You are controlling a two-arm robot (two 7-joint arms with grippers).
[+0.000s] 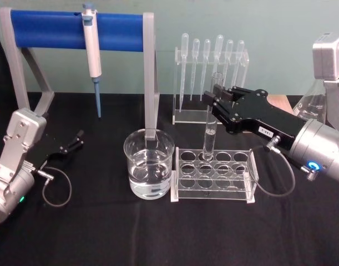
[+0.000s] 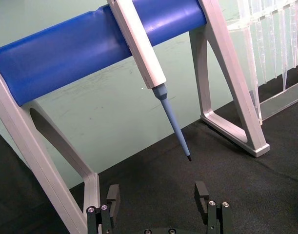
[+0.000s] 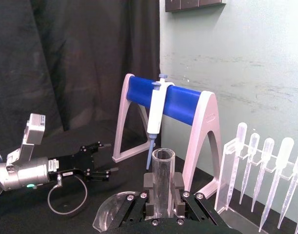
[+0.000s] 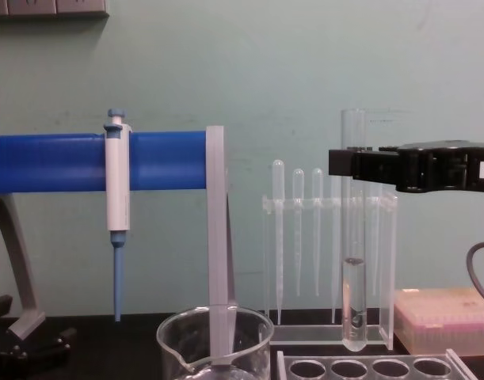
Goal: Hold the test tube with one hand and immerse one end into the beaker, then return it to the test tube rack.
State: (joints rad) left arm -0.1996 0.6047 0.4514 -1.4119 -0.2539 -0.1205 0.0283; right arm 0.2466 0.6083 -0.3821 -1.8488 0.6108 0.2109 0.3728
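We see the right gripper (image 1: 215, 100) reaching in level, clamping the upright test tube (image 1: 210, 136). Left gripper (image 1: 77, 139) parked, jaws apart.

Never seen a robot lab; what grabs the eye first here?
The right gripper pinches a clear test tube upright over the rack, centre right. Left of it stands a beaker of clear liquid; behind, a bright blue stand carries a pipette. The left gripper lies open at far left.
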